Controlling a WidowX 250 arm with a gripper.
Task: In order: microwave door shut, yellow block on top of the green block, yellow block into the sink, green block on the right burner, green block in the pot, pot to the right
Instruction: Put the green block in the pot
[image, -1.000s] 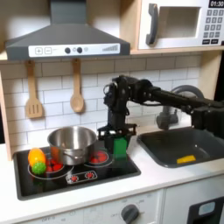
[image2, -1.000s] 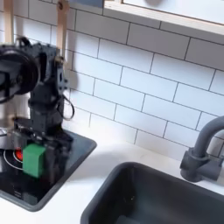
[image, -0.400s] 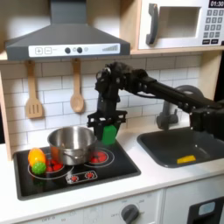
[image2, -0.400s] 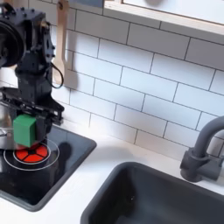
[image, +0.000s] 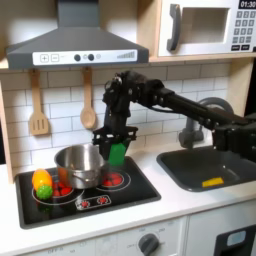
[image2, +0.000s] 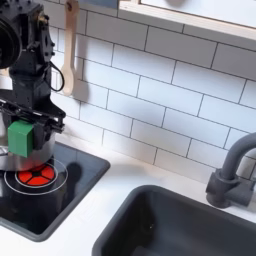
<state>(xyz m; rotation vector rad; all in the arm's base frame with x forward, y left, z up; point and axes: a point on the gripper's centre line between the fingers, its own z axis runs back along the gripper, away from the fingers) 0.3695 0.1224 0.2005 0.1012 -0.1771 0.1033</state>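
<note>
My gripper (image: 116, 148) is shut on the green block (image: 117, 155) and holds it in the air beside the right rim of the steel pot (image: 82, 163), above the right burner (image: 112, 181). In the second exterior view the green block (image2: 19, 139) hangs between the fingers over the red ring of the right burner (image2: 35, 178). The pot stands between the two burners. The yellow block (image: 212, 182) lies in the dark sink (image: 200, 170). The microwave door (image: 203, 28) at the top right is shut.
An orange-yellow toy fruit (image: 41, 181) and a green toy (image: 63, 187) lie on the cooktop's left. Two wooden utensils (image: 88, 104) hang on the tiled wall. A dark faucet (image2: 231, 172) stands behind the sink basin (image2: 180, 225). The range hood (image: 75, 45) hangs overhead.
The gripper has risen off the right burner with the green block in it and has moved toward the pot, leftward in both exterior views.
</note>
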